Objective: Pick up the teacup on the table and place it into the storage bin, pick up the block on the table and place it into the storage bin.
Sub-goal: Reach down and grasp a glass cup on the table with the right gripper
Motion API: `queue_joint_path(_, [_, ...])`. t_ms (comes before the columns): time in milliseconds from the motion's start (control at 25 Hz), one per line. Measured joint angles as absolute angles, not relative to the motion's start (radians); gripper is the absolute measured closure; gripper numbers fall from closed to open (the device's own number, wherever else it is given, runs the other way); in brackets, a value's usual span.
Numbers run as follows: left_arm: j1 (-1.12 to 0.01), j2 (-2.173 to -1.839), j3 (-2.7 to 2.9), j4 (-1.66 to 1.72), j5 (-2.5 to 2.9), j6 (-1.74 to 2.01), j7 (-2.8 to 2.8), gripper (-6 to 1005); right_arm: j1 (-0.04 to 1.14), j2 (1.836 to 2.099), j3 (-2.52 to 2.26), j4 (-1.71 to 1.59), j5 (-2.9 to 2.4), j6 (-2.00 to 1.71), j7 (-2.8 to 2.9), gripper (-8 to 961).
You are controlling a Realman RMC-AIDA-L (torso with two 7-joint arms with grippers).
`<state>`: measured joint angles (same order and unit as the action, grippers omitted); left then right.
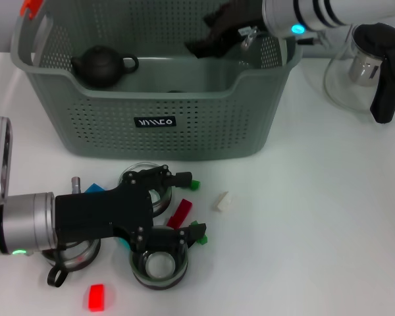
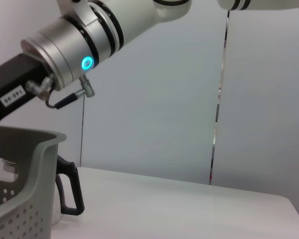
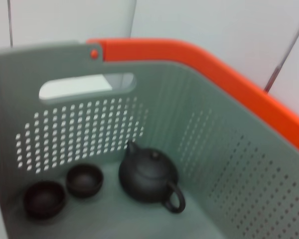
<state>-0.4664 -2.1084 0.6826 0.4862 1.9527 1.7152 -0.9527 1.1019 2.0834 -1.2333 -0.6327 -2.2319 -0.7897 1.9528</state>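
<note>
Jaws spread, our left gripper [image 1: 187, 210] hangs above the glassware and coloured blocks on the table.

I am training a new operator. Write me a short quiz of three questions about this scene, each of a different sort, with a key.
1. True or false: the dark teapot lies on the table beside the storage bin.
2. How many small dark cups stand in the bin near the teapot?
3. Which gripper is above the bin? A) left gripper B) right gripper

Key: 1. False, the teapot is inside the bin. 2. Two. 3. B; the left gripper is above the table, over the coloured blocks.
</note>
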Motion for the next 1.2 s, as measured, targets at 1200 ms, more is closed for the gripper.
queue_joint_path(1200, [-0.449,-2.076,0.667,0.498,1.965,1.778,-0.956,125,0.654,2.093,-1.118,-1.362,-2.069,-1.711,1.958,240])
